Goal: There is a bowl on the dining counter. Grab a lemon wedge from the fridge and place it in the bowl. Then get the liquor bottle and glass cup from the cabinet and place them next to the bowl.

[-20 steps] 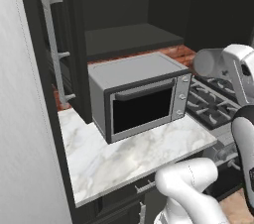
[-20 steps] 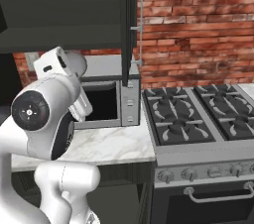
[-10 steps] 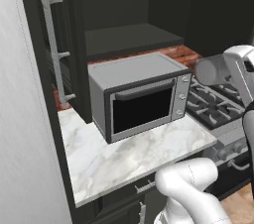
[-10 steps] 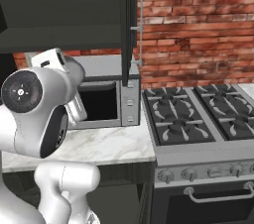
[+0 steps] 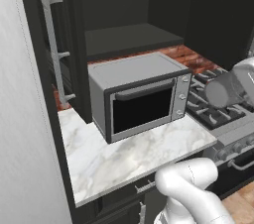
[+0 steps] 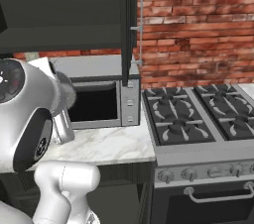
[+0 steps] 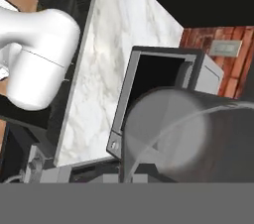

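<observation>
My jaws are clamped on the glass cup [image 7: 183, 134], lifted clear of the counter [image 5: 129, 161] for carrying; the microwave [image 5: 141, 96] sits at nine o'clock of the stove [image 6: 198, 119].

White Franka arm [image 5: 191, 193] rises from base, elbow bent; wrist raised to the right. Two-finger gripper [image 5: 237, 85] clamped on translucent grey glass cup [image 5: 222, 91], cup lying sideways.
</observation>
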Robot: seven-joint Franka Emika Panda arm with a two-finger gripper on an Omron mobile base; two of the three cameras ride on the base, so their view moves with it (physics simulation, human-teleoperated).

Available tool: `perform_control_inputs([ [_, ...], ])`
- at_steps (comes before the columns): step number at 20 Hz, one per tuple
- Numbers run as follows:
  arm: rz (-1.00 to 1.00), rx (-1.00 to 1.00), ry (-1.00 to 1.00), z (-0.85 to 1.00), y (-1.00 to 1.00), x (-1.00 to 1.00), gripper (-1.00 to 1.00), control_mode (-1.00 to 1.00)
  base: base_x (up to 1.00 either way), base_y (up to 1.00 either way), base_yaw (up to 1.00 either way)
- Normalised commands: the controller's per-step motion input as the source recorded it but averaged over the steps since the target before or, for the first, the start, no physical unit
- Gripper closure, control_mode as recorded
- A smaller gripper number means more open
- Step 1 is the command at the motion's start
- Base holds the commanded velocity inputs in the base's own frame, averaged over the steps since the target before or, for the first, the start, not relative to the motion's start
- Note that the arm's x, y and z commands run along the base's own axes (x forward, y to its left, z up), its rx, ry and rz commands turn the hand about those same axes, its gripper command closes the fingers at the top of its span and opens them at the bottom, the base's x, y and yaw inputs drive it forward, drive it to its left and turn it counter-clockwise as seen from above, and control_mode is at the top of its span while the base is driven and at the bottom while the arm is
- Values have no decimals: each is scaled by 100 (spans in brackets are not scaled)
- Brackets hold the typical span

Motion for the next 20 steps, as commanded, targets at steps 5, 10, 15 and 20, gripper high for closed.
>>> perform_control_inputs([
  [5,0,1,8,-61,3,-61,100,-100,0,0,0],
  [10,0,0,1,-10,4,-7,100,100,-47,15,-7],
  [15,0,0,0,0,0,0,100,100,-50,4,-41],
  [20,0,0,0,0,0,0,100,100,-5,0,-63],
])
